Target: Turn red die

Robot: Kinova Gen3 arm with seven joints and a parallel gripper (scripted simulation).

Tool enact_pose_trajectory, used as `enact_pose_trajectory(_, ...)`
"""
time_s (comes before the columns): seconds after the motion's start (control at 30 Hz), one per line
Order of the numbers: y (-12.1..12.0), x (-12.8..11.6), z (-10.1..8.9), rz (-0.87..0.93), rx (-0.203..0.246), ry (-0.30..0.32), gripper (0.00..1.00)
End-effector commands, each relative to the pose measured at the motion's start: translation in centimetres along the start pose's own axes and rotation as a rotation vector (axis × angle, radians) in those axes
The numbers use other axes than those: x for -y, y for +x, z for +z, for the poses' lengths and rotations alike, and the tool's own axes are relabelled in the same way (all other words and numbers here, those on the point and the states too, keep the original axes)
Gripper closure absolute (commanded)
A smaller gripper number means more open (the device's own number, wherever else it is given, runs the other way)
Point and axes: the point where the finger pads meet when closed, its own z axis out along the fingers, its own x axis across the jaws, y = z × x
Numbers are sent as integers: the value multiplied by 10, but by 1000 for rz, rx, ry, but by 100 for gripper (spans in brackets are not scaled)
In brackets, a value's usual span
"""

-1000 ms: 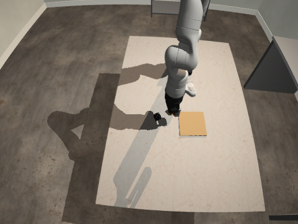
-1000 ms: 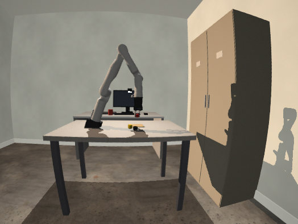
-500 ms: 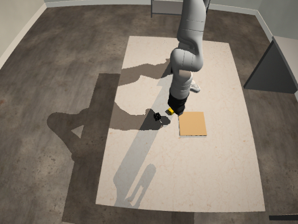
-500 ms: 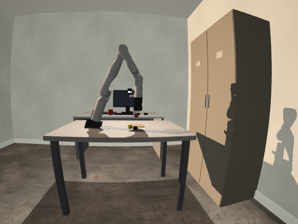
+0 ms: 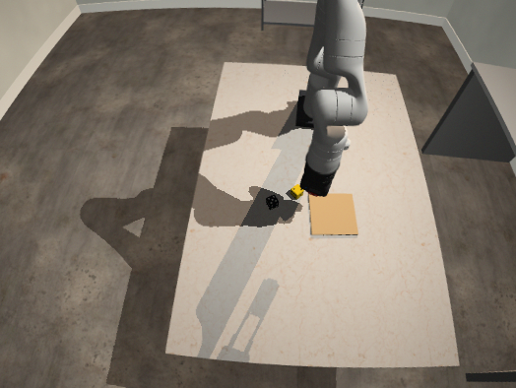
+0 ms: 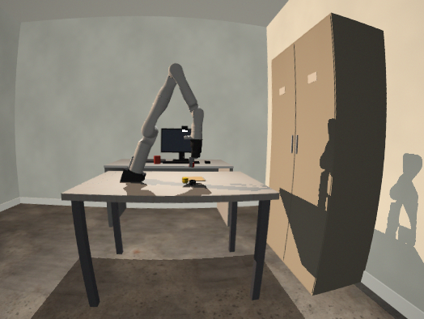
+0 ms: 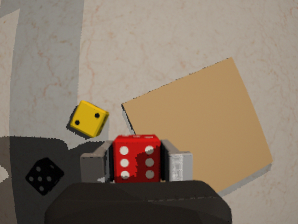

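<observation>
My gripper (image 7: 137, 154) is shut on the red die (image 7: 137, 157) and holds it in the air above the table, by the far left corner of the tan mat (image 7: 200, 123). The die's face toward the wrist camera shows six white pips. In the top view the gripper (image 5: 315, 189) hangs just beyond the mat's (image 5: 333, 214) far left corner, and only a red sliver shows under it. In the exterior view the red die hangs well above the table top. The yellow die (image 7: 88, 119) lies on the table left of the mat. The black die (image 7: 44, 176) lies farther left, in shadow.
The yellow die (image 5: 295, 191) and the black die (image 5: 273, 201) lie on the bare table close to the mat's left edge. The arm's base (image 5: 305, 110) stands at the far side of the table. A second desk with a monitor (image 6: 176, 142) stands behind.
</observation>
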Motion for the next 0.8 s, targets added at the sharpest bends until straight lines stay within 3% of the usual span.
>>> enact_pose_trajectory(0.0, 3, 2, 0, -91, -1, 1, 43)
enact_pose_trajectory(0.43, 18, 7, 3, -778, 2, 0, 43)
enact_pose_trajectory(0.5, 18, 7, 3, -778, 2, 0, 43)
enact_pose_trajectory(0.77, 30, 7, 4, -1176, 4, -5, 43)
